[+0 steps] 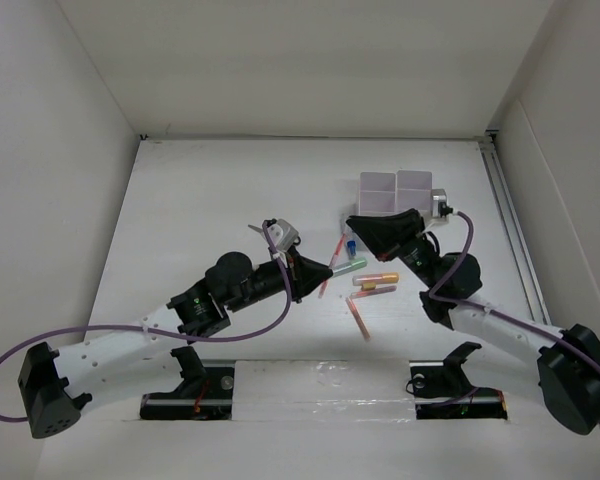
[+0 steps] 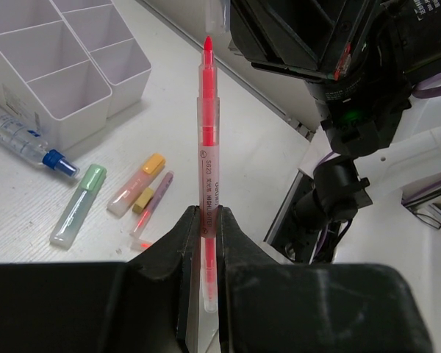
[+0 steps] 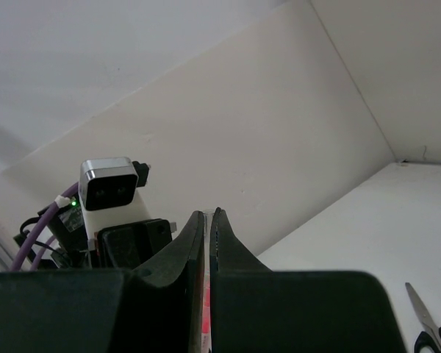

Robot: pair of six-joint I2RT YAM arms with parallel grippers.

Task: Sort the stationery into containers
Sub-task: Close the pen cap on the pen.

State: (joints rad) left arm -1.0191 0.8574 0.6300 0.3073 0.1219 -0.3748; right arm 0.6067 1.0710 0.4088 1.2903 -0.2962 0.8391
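My left gripper (image 2: 208,213) is shut on a pink highlighter (image 2: 208,147), held above the table with its bare tip pointing at the right arm. My right gripper (image 3: 207,215) is shut on a thin clear piece with a pink tint, which looks like the highlighter's cap (image 2: 216,15); it hangs just beyond the tip. In the top view the two grippers (image 1: 323,270) (image 1: 356,226) are near each other in front of the white organiser (image 1: 395,190). On the table lie a green marker (image 2: 77,206), an orange marker (image 2: 136,184), a pinkish marker (image 2: 153,209) and a blue-capped tube (image 2: 29,143).
A thin red pen (image 1: 358,318) lies nearer the arm bases. Black-handled scissors (image 3: 426,323) lie on the table beyond the left gripper. The organiser's compartments (image 2: 51,66) that show hold nothing. White walls enclose the table, with a rail (image 1: 510,230) along its right edge.
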